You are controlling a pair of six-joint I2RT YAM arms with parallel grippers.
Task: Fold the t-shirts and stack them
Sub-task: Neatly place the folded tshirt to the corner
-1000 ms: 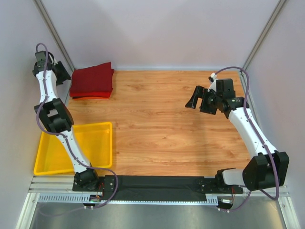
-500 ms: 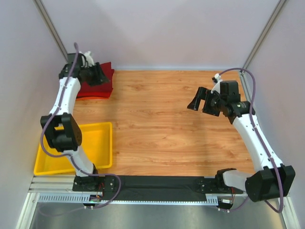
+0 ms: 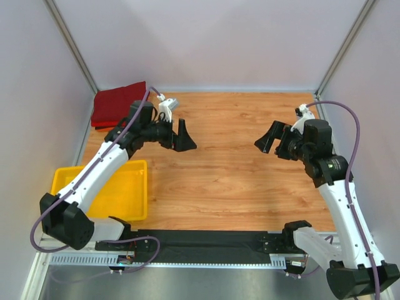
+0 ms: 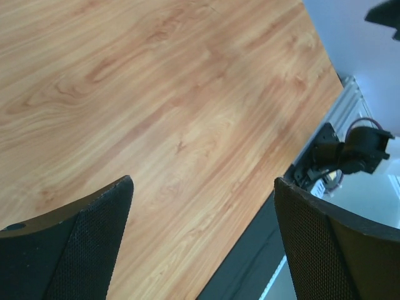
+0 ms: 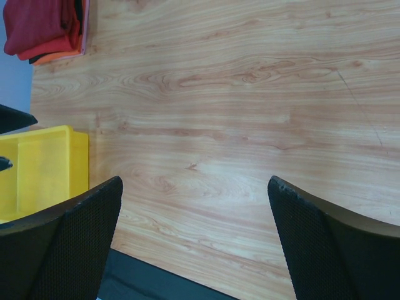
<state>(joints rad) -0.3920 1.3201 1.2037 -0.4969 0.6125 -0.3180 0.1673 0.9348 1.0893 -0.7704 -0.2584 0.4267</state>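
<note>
Left gripper [image 3: 182, 139]: over the far-left part of the wooden table [image 3: 237, 175], pointing toward the middle. Fingers [image 4: 87, 244] spread wide apart in the left wrist view. Nothing between them, only bare wood grain in the gap. No cloth on either mesh pad. No contact with the table visible.

Right gripper [image 3: 270, 140]: over the right half of the table, pointing left toward the other one, with open wood between the two. Fingers [image 5: 315, 244] likewise wide apart in the right wrist view. Gap empty, wood behind it. Holding nothing, touching nothing visible.

T-shirts [image 3: 119, 104]: folded and stacked in the far-left corner of the table, close to the side wall. Dark maroon on top, brighter red under it. Thin orange-pink edge at the bottom of the pile in the right wrist view; not possible to tell what that is. Stack lying flat, behind and to the left of the left gripper, apart from its fingers and partly hidden by that arm in the top view. Well apart from the right gripper.

Yellow tray [image 3: 136, 166]: at the near-left edge of the table, under the left arm, nearer than the stack and apart from it. No cloth visible in the parts that show.
</note>
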